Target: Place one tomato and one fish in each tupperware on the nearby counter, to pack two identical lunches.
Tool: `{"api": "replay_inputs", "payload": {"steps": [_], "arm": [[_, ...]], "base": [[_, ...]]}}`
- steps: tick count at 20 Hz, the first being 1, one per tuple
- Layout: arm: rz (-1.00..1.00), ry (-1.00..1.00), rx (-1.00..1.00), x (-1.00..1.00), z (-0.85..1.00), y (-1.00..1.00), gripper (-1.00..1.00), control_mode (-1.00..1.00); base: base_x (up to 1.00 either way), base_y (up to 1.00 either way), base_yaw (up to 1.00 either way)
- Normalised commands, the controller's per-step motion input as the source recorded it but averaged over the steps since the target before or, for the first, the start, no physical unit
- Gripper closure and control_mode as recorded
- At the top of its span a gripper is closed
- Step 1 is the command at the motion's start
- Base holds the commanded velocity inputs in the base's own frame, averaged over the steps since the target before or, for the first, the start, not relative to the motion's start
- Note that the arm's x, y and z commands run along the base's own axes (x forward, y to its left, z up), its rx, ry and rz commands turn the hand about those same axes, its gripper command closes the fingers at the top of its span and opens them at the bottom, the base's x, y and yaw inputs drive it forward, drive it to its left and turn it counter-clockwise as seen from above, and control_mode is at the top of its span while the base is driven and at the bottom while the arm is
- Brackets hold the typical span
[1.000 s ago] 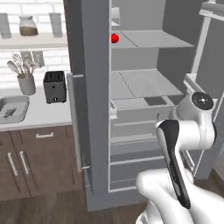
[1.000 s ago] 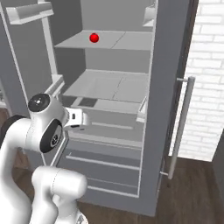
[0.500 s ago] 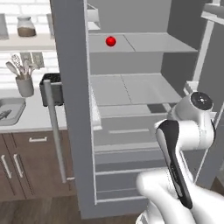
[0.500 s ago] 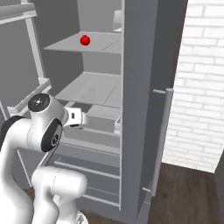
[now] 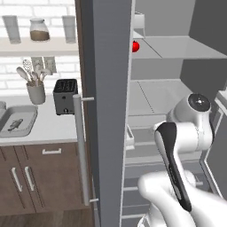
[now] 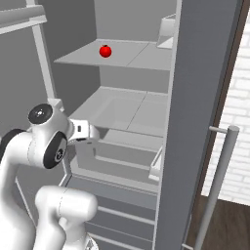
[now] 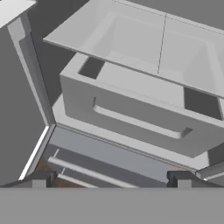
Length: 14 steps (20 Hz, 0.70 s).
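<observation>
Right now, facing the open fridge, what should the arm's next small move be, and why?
Probably raise the open gripper toward the tomato on the upper shelf. The fingers are empty and point low at the drawer, well beneath the tomato.

Even, flat rendered light; soft faint shadows; no glare; sharp throughout, no blur, no edge distortion.
</observation>
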Motion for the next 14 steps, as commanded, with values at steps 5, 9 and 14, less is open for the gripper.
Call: {"api": "replay_inputs", "payload": {"steps": [5,9,14], "arm": [[0.0,0.0,0.0,0.4,0.0,-0.1,-1.0,-1.0],[0.0,-0.2,0.04,0.29,0.29,0.0,-1.0,-1.0],[-0.01,-0.39,0.13,0.24,0.66,0.0,-1.0,-1.0]], "base": [[0.0,0.0,0.0],[0.0,0.0,0.0],[0.0,0.0,0.0]]}}
